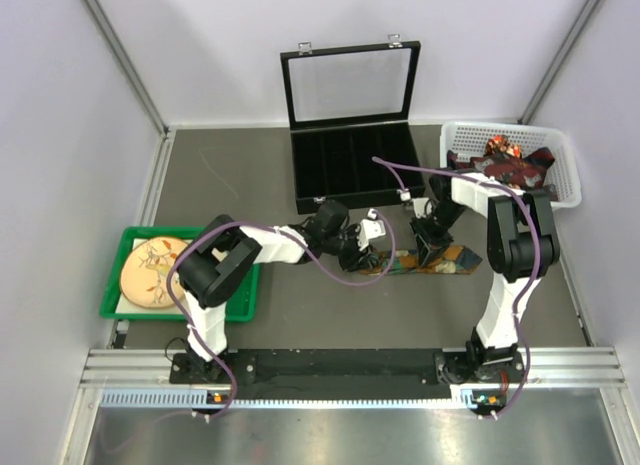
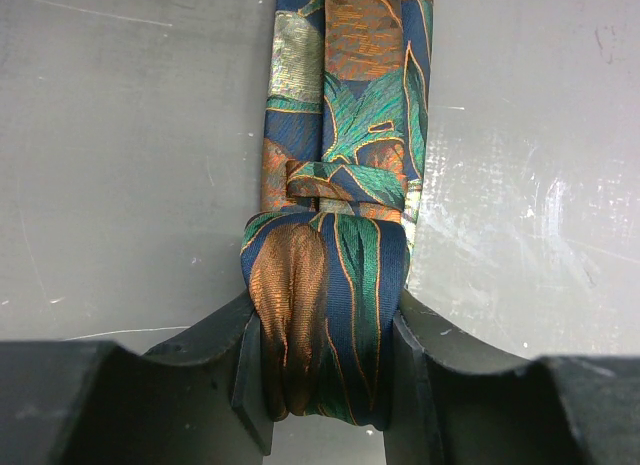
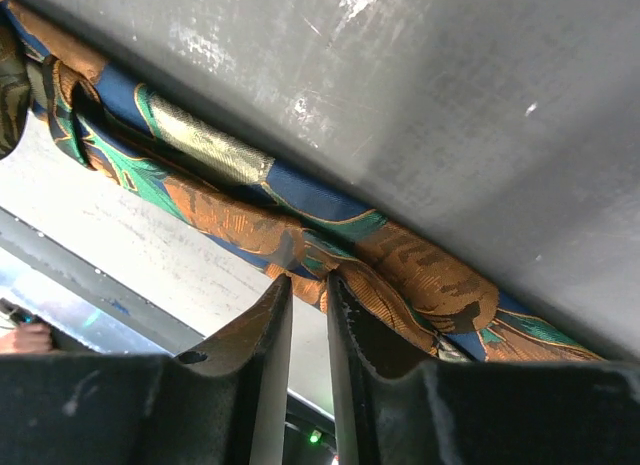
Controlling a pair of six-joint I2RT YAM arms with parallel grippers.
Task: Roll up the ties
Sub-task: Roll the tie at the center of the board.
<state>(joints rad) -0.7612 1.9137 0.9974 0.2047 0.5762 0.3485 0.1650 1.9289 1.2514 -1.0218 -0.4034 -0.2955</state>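
Observation:
One tie point(image 1: 440, 263), patterned in navy, green and orange, lies flat on the grey table in front of the black case. Its left end is wound into a small roll point(image 2: 325, 315). My left gripper point(image 1: 366, 253) is shut on that roll, one finger on each side, and the rest of the tie point(image 2: 345, 105) stretches straight away from it. My right gripper point(image 1: 432, 249) stands over the flat part further right. Its jaws point(image 3: 308, 285) are a narrow gap apart with the edge of the tie point(image 3: 240, 200) pinched between them.
A black case point(image 1: 352, 170) with dividers stands open behind the tie, its lid upright. A white basket point(image 1: 562, 155) at the back right holds more ties point(image 1: 508, 163). A green tray point(image 1: 113, 290) with a beige patterned item point(image 1: 155, 270) sits at the left.

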